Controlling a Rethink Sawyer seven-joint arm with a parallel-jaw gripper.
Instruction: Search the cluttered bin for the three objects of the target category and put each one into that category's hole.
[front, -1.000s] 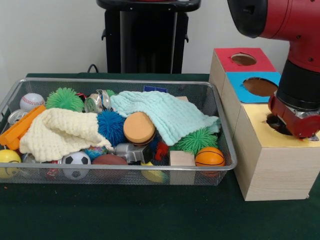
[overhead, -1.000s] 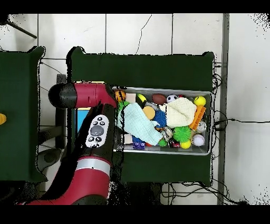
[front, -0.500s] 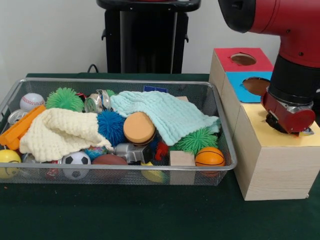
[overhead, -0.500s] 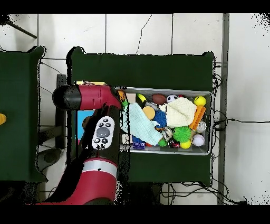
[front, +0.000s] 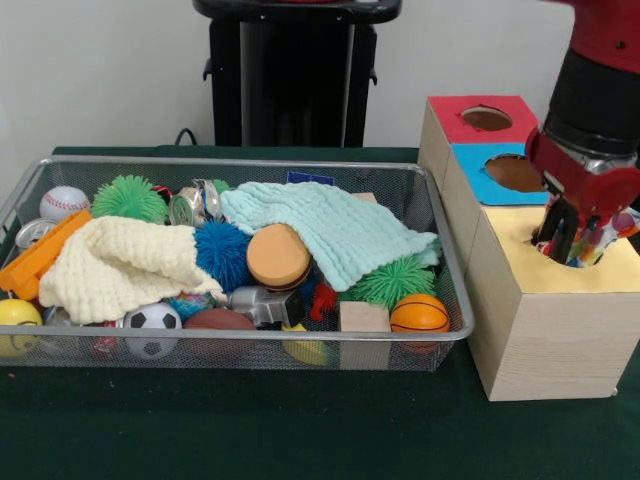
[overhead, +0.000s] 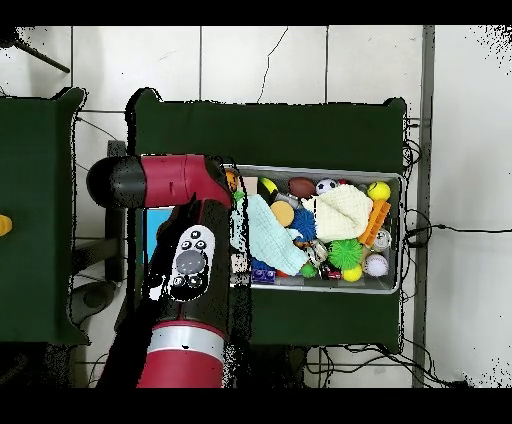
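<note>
The wire mesh bin (front: 240, 161) fills the left and middle of the front view and shows in the overhead view (overhead: 392, 232). My gripper (front: 562, 248) hangs straight over the yellow surround (front: 618, 274) of the pale wooden box (front: 550, 340) and hides the hole. A white polka-dot fabric bundle (front: 608, 232) shows at the gripper's tip, right at the hole's mouth. I cannot tell whether it is held or loose. No other polka-dot bundle shows in the bin. In the overhead view the arm (overhead: 190, 262) covers the gripper and the box.
The bin holds a cream knitted cloth (front: 120, 262), a mint knitted cloth (front: 335, 228), green (front: 130, 198) and blue (front: 222, 252) spiky balls, several small sports balls and an orange bar (front: 40, 255). The blue-surrounded hole (front: 512, 173) and the red-surrounded hole (front: 487, 119) lie behind the yellow one.
The gripper has risen from low in the yellow hole's mouth. The polka-dot fabric, hidden before, now shows at its tip. The bin's contents have not moved.
</note>
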